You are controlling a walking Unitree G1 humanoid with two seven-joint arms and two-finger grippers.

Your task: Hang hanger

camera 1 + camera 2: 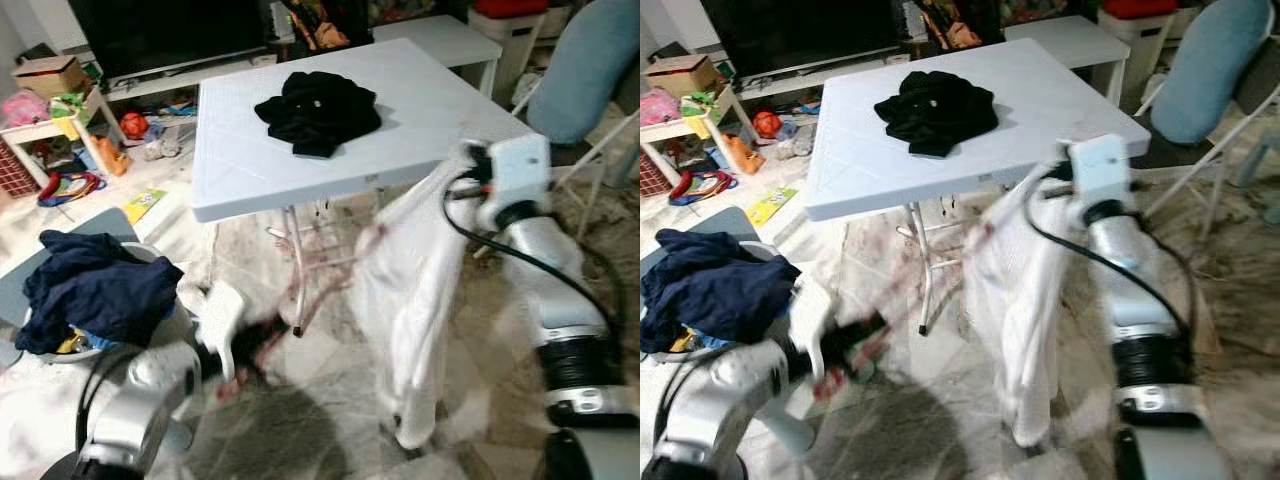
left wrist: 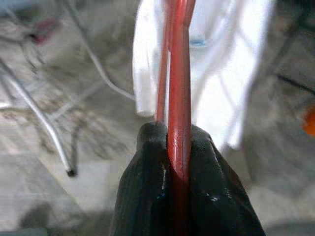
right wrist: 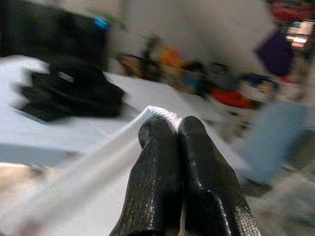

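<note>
Living room floor beside white folding table point(image 1: 230, 150). Left gripper point(image 2: 179, 147) clamped red hanger point(image 2: 179, 73); right gripper point(image 3: 170, 128) pinched white shirt point(image 1: 410, 300) alongside. Best kept collar taut, hanger level.

Hanger point(image 2: 179, 93): red, smooth, glossy, plastic by the look; clamped between the left gripper point(image 2: 179, 147) fingers point(image 2: 147, 191), which are seen as black with a fine ribbed, semi-gloss skin. Same finish is noted on the right gripper point(image 3: 176, 129), pinched on thin white cloth of the shirt point(image 1: 415, 300). Table point(image 1: 230, 170): white matt moulded plastic top, thin white-painted metal legs. Black garment point(image 1: 320, 110): soft matt cloth. Arms: brushed silver metal, white plastic wrist housings. Floor: polished marbled stone.
</note>
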